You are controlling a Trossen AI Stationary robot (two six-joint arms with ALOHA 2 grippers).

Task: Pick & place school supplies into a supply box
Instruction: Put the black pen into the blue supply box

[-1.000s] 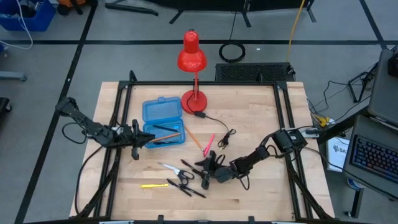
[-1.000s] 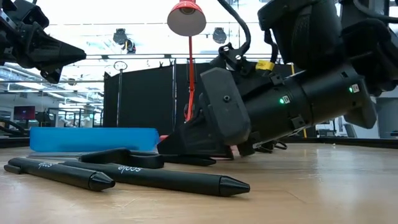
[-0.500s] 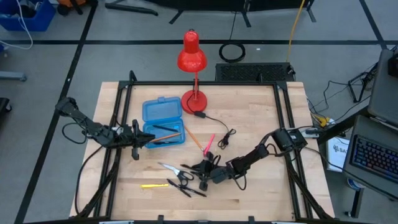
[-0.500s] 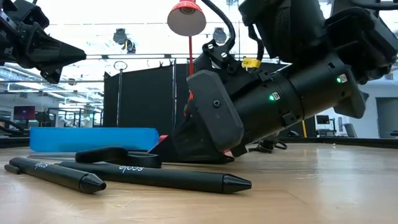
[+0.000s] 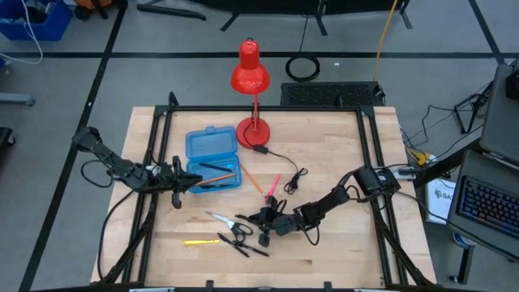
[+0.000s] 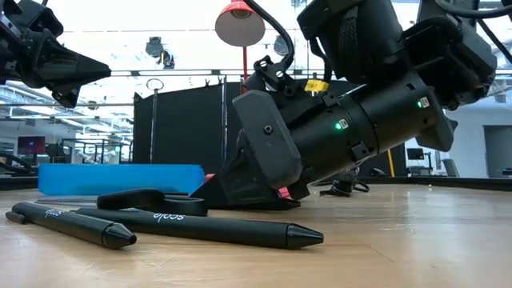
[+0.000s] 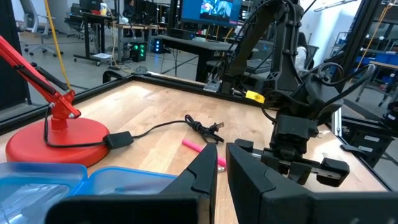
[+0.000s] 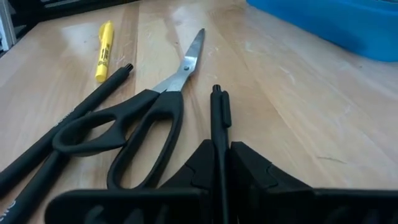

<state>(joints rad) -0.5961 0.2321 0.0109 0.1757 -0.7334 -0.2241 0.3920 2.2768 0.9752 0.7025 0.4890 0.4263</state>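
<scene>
My right gripper (image 8: 219, 149) sits low over the table's near middle (image 5: 261, 219), shut on a black pen (image 8: 217, 112) beside the black-handled scissors (image 5: 229, 223). A yellow marker (image 5: 201, 241) and two more black pens (image 6: 216, 228) lie flat near the front edge. A pink stick (image 5: 272, 185) and an orange pencil (image 5: 253, 182) lie farther back. The blue supply box (image 5: 212, 158) stands open with sticks inside. My left gripper (image 5: 188, 180) waits shut at the box's near left corner. My right gripper pinches the black pen between its two fingers, just behind the pen's clip (image 8: 218, 134). The fingers come slanting down from the table's right and lie along the pen, not across it. The pen's free clip end (image 8: 216, 92) points ahead, low over the wood toward the scissors.
A red desk lamp (image 5: 251, 81) stands at the back middle, its black cord (image 5: 293, 178) trailing onto the wood behind my right gripper. Black frame rails (image 5: 154, 186) run along the table's left and right sides. Bare wood lies at the right and the near right.
My right gripper has edged toward the table's left, closer to the scissors, and its fingers, spread wide a second ago, have shut on the black pen. The pens, scissors and box have stayed put.
</scene>
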